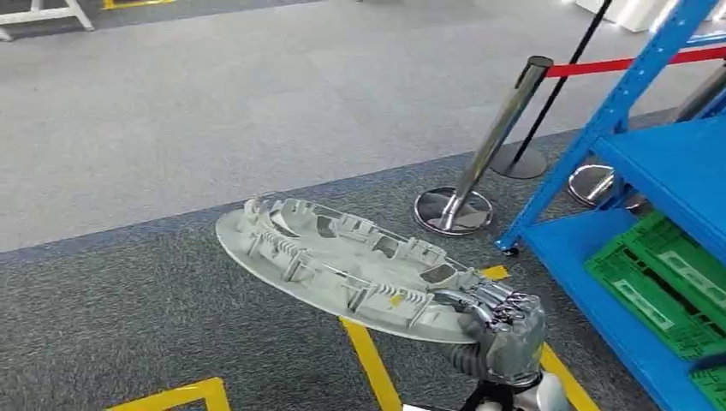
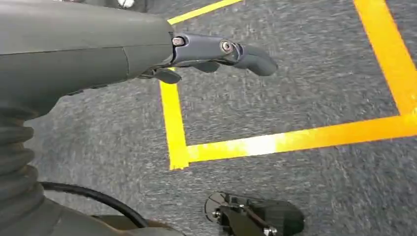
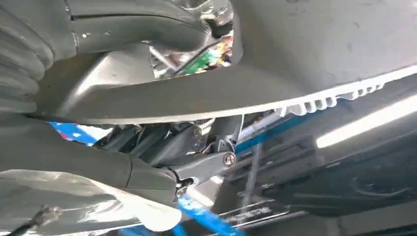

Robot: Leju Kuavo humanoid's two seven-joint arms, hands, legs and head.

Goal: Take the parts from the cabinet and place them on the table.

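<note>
Grey carpet floor [image 1: 128, 282] with yellow tape lines [image 1: 368, 360] spreads under the robot, and a blue shelf rack [image 1: 668, 163] with green crates [image 1: 663, 282] stands to its right. 2 shiny posts [image 1: 492, 137] with a red belt [image 1: 633, 60] stand near the rack.

The right hand [image 1: 501, 321] holds a big, flat, oval grey plastic part [image 1: 334, 265] by 1 end. Its fingers are curled over the top edge and the thumb presses from below, as the right wrist view shows [image 3: 196, 169]. The part sticks far out to the left, up in the air over the floor, a bit tilted. It is off the rack, and no table can be seen yet.

The left hand [image 2: 216, 54] hangs over the floor with its fingers out and nothing in it.

What could go wrong? I think the part is long and held only at its end, so it could tip down or slip out if the robot turns fast. Its far end could also bump a post or the rack on a turn.
</note>
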